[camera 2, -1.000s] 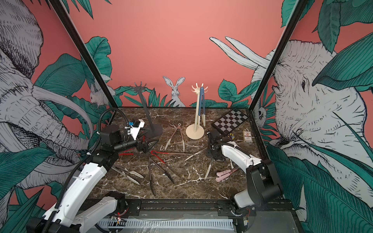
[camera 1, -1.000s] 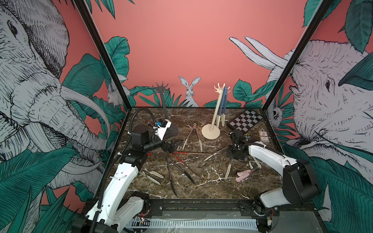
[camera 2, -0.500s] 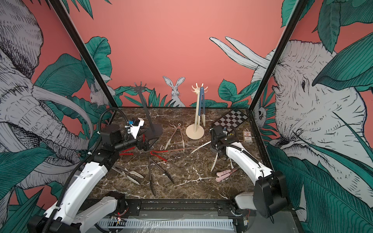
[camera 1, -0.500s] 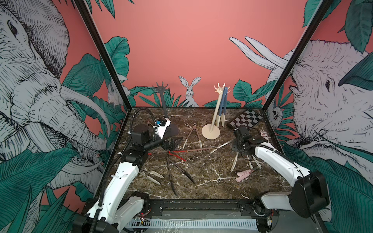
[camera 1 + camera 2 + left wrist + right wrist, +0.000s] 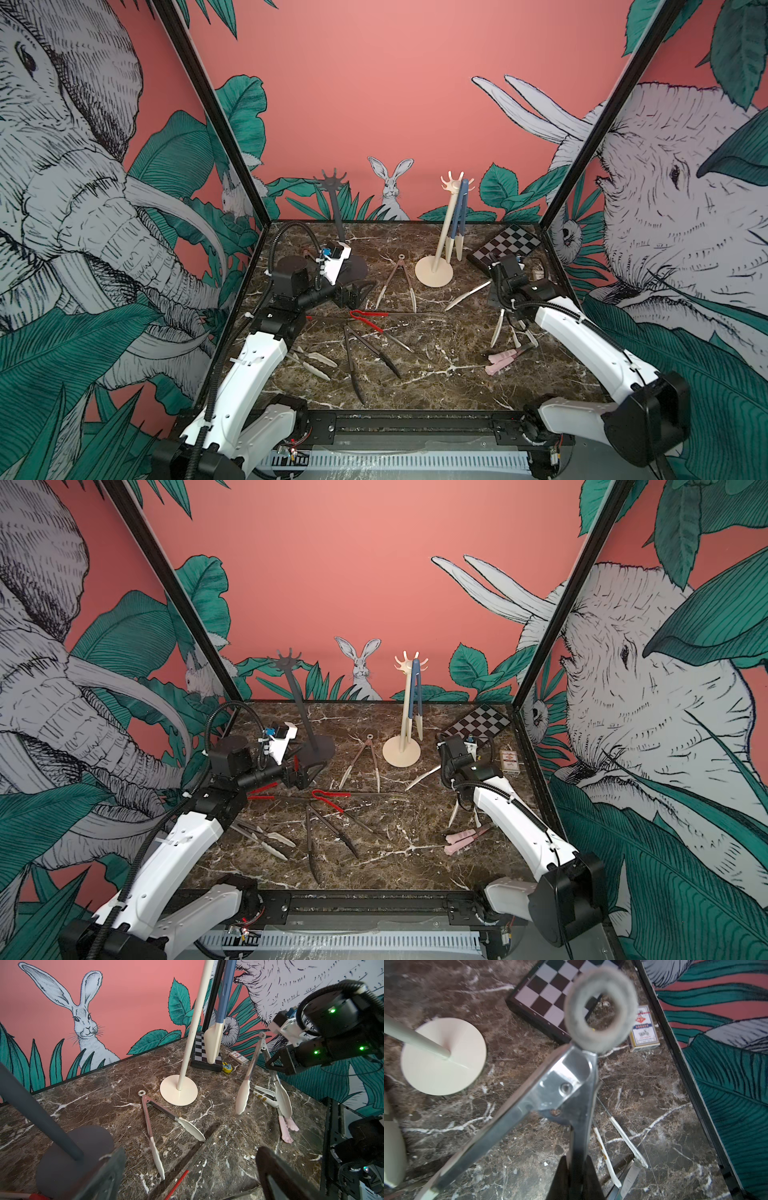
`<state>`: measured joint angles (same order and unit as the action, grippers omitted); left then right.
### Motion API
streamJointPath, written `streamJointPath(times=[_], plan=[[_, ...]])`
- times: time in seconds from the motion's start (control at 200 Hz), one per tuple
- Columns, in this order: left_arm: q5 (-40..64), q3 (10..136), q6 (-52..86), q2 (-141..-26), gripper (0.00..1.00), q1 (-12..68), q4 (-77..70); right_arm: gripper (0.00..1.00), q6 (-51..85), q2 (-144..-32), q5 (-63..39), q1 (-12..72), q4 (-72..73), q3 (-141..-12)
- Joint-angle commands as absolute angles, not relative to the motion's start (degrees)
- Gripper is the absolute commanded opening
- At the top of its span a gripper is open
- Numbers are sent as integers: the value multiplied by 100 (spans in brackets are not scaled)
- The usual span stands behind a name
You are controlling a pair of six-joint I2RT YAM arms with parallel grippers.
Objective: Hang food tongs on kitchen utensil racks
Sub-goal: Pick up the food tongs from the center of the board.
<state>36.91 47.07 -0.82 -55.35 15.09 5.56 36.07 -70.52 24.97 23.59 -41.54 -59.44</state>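
Observation:
My right gripper (image 5: 506, 293) (image 5: 576, 1167) is shut on one metal arm of cream-tipped food tongs (image 5: 566, 1084) (image 5: 243, 1093). They hang above the table, ring end up, beside the cream rack (image 5: 446, 224). Blue-handled tongs (image 5: 460, 216) hang from that rack's hooks. The dark grey rack (image 5: 337, 208) stands at the back left. My left gripper (image 5: 353, 296) (image 5: 190, 1152) is open and empty in front of the grey rack's base. Flat on the table lie brown-tipped (image 5: 395, 282), red (image 5: 365, 318), black (image 5: 365, 357), cream (image 5: 311, 363) and pink (image 5: 505, 359) tongs.
A chessboard (image 5: 507, 249) lies at the back right corner, with a card box (image 5: 643, 1030) and a small yellow object (image 5: 227, 1067) next to it. More cream-tipped tongs (image 5: 627, 1138) lie under my right gripper. Black frame posts edge the table.
My right gripper has risen and moved towards the back with the cream-tipped tongs, lifting their tips off the table. The left arm has barely moved.

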Motion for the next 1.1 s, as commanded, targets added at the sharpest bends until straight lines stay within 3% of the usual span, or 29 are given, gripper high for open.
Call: streamJointPath(times=[0.0,0.345,0.705,1.09], plan=[[3687,4676,-48,-5522,100,1538,352,4,3226,-6560,2624,2418,-3373,-5775],[3658,4643,-11,-5568,100,1538,269,0,1971,-5886,2710,2888,-2062,-5547],[3549,4597,4,-5563,99,1538,213,0,830,-5941,3104,3659,-1136,-5680],[3491,4488,54,-5490,100,1538,159,0,664,-6392,2110,3813,-820,-6386]])
